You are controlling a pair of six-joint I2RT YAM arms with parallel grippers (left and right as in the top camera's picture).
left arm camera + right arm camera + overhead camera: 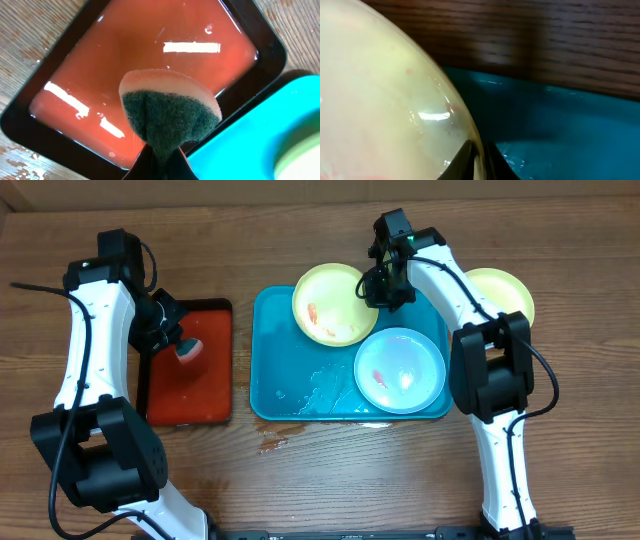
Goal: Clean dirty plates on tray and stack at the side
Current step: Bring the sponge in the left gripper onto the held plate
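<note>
A yellow-green plate (325, 305) with a red-orange smear lies tilted at the back middle of the turquoise tray (275, 370). My right gripper (383, 288) is shut on that plate's right rim; the rim (395, 100) shows between the fingers (479, 160) in the right wrist view. A light blue plate (400, 370) with a red smear lies at the tray's front right. A second yellow-green plate (503, 295) lies on the table right of the tray, partly behind my right arm. My left gripper (172, 338) is shut on a sponge (170, 112) with a green scouring face, above the red tray (190, 385).
The red tray with a black rim (60, 145) holds reddish liquid, left of the turquoise tray (260, 135). Water puddles lie on the turquoise tray's floor (325, 390). A wet patch marks the wooden table (275, 445) in front of it.
</note>
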